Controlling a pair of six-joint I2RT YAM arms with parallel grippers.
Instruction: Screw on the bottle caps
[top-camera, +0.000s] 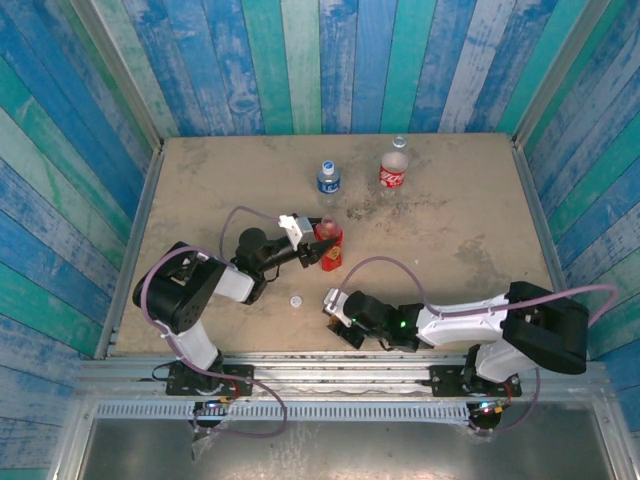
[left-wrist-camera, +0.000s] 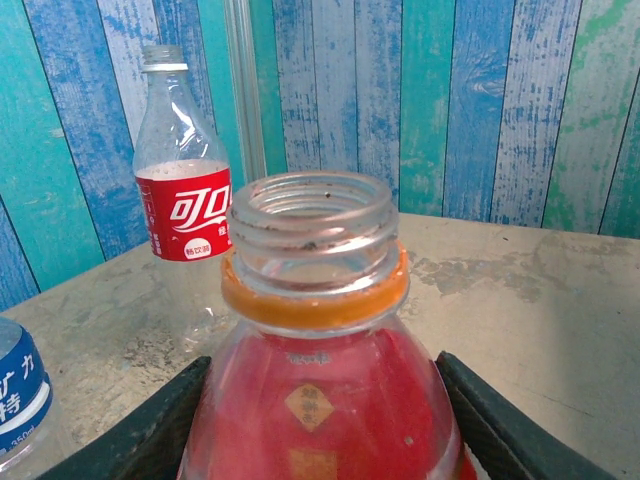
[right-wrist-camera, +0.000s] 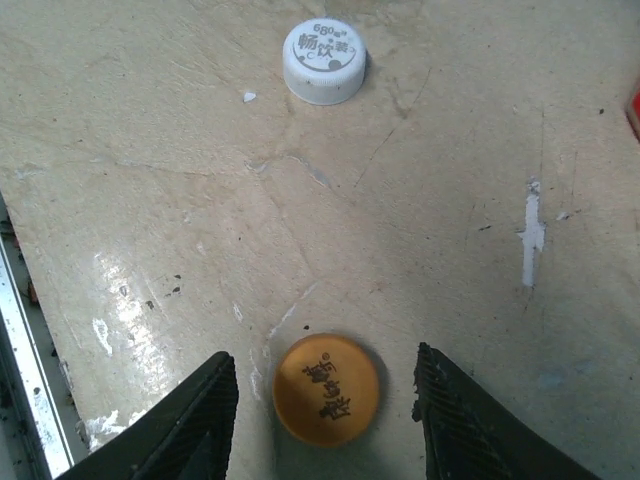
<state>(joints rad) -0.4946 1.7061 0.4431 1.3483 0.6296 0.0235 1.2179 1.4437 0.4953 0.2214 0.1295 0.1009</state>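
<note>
My left gripper (top-camera: 312, 252) (left-wrist-camera: 325, 440) is shut on the shoulder of the red-and-yellow wrapped bottle (top-camera: 330, 243) (left-wrist-camera: 312, 230), which stands upright with an open threaded neck and an orange ring. The orange cap (right-wrist-camera: 327, 388) (top-camera: 332, 318) lies flat on the table between the fingers of my right gripper (right-wrist-camera: 323, 372) (top-camera: 333, 304), which is open with a gap on each side of the cap. A white cap (right-wrist-camera: 323, 61) (top-camera: 296, 299) lies just beyond it. The blue-label bottle (top-camera: 328, 180) (left-wrist-camera: 15, 390) carries a blue cap. The cola bottle (top-camera: 393, 172) (left-wrist-camera: 182, 170) stands behind.
Blue and teal plank walls (top-camera: 300, 60) close off the back and sides of the table (top-camera: 460, 230). A metal rail (right-wrist-camera: 25, 380) runs along the near edge, close to my right gripper's left finger. Bare tabletop lies to the right of the bottles.
</note>
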